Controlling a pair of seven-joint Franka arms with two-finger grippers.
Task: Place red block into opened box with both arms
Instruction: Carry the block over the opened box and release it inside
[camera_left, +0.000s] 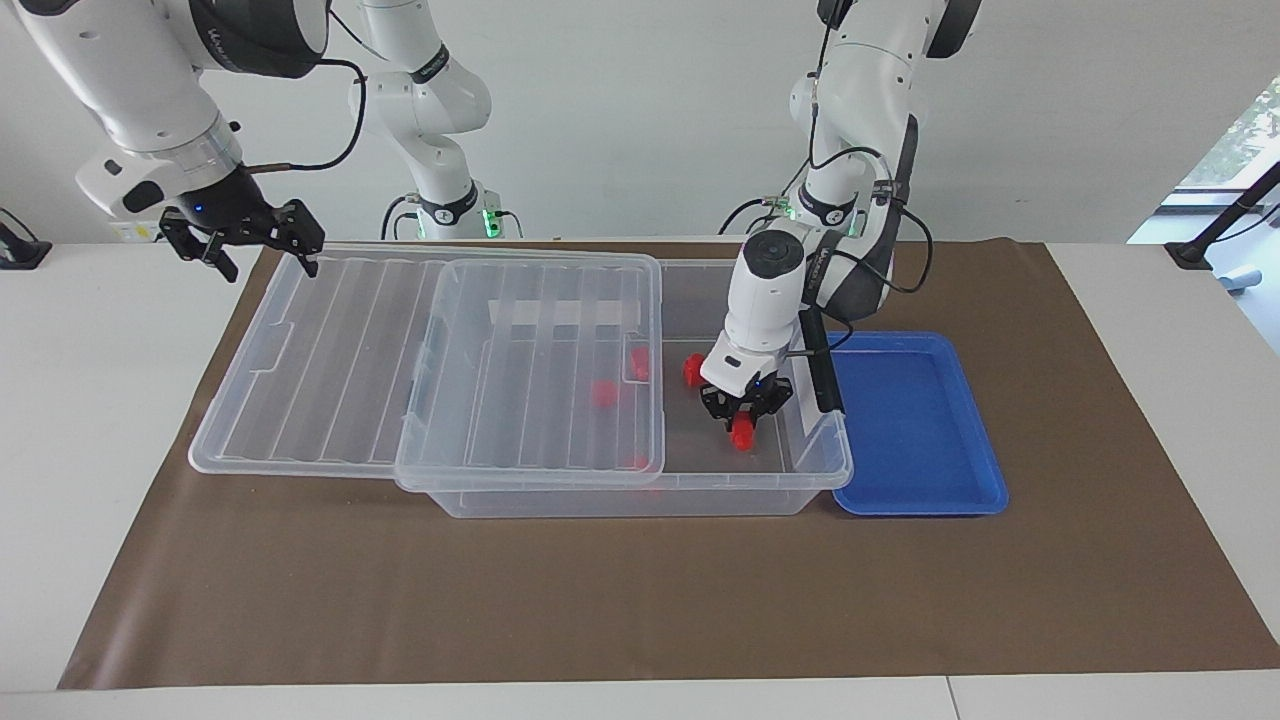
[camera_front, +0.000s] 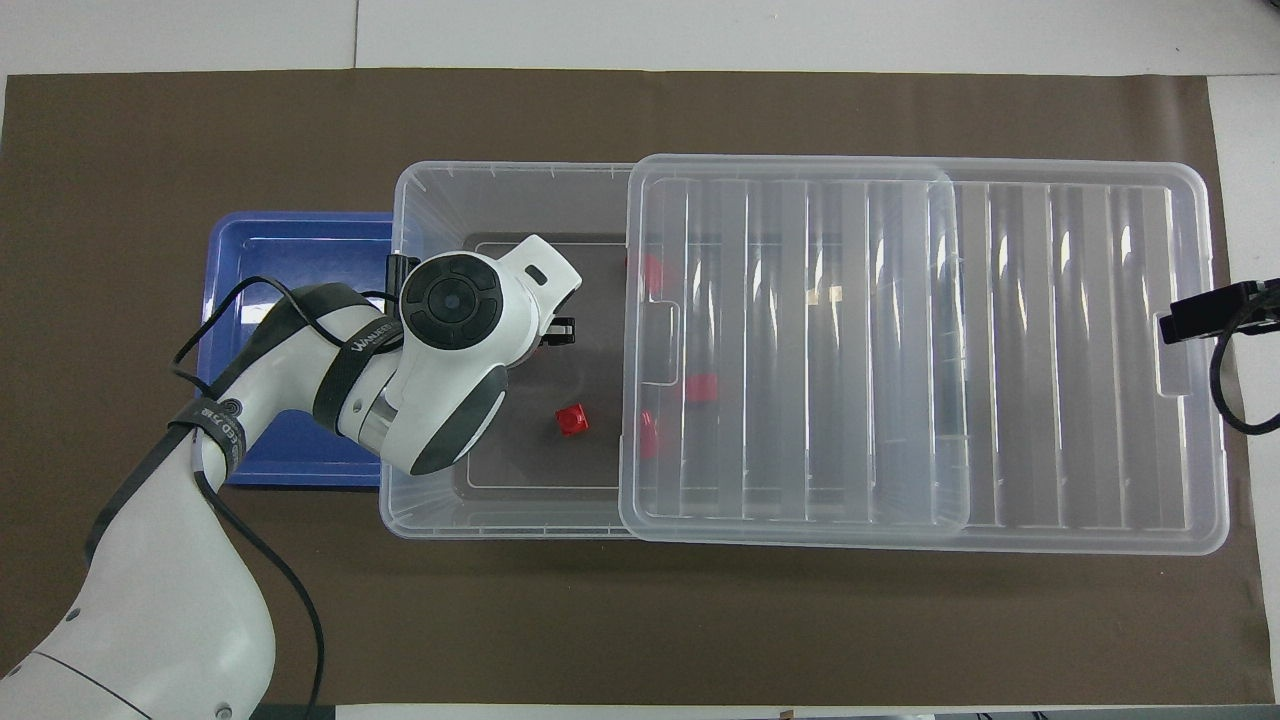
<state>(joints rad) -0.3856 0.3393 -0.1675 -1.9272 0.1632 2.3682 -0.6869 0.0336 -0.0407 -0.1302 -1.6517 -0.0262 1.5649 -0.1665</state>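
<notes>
My left gripper (camera_left: 744, 424) reaches down inside the open end of the box (camera_left: 640, 496), shut on a small red block (camera_left: 742, 435) held low over the box floor. In the overhead view its wrist (camera_front: 470, 320) covers that block, and the box (camera_front: 430, 200) shows only its uncovered end. The ribbed clear lid (camera_left: 330, 350) lies slid toward the right arm's end, covering the rest of the box. Over the lid's end edge, near its middle, my right gripper (camera_left: 250, 243) hangs open and holds nothing; it also shows in the overhead view (camera_front: 1200, 318).
Another red block (camera_front: 572, 420) lies loose on the box floor beside the left gripper, and more red blocks (camera_left: 603, 393) sit under the lid (camera_front: 1000, 350). A shallow blue tray (camera_left: 920, 430) adjoins the box at the left arm's end. A slimmer white arm (camera_left: 440, 120) stands at the back.
</notes>
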